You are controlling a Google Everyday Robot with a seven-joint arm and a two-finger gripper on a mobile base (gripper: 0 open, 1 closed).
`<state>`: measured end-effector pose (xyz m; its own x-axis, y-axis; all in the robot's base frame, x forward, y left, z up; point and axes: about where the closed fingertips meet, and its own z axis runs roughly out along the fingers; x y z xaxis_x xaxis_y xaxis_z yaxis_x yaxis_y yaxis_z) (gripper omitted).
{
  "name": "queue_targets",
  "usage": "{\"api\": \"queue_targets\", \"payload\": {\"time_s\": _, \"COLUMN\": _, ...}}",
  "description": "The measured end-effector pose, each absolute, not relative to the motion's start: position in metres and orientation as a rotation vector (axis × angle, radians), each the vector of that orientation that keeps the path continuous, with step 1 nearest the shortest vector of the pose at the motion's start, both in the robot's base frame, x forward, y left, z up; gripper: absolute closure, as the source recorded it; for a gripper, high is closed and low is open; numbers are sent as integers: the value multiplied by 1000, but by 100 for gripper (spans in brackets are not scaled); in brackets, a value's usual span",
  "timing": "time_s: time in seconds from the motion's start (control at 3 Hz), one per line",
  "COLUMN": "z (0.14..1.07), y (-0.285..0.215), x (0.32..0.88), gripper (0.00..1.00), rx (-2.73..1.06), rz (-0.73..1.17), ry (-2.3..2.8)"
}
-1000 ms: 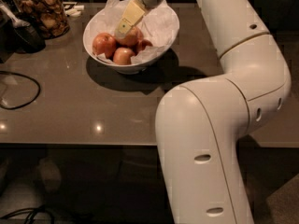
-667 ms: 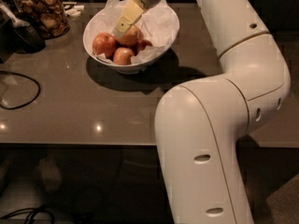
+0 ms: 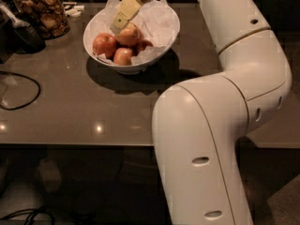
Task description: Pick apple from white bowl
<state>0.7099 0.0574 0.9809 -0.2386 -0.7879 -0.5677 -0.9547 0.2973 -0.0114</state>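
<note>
The apple lies mid-bowl in the white bowl, on crumpled paper and crowded by smaller red apples. My gripper hangs just inside the bowl's far rim, its tip at the apple's top. I cannot tell how its jaws stand. I judge this the reach-in. Next it must straddle the apple. Neighbours and rim crowd it, so the only free room is above the bowl.

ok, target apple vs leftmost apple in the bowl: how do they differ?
The target apple is paler, yellow-orange; the leftmost apple is redder. The target apple sits further back, right under the gripper; the leftmost apple lies clear of it. Both rest in the white bowl.
</note>
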Motion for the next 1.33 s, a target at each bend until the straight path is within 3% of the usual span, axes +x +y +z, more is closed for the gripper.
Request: {"api": "queue_targets", "payload": {"time_s": 1.33, "z": 956, "y": 38, "x": 716, "gripper": 7, "rx": -1460, "rz": 502, "ry": 2195}}
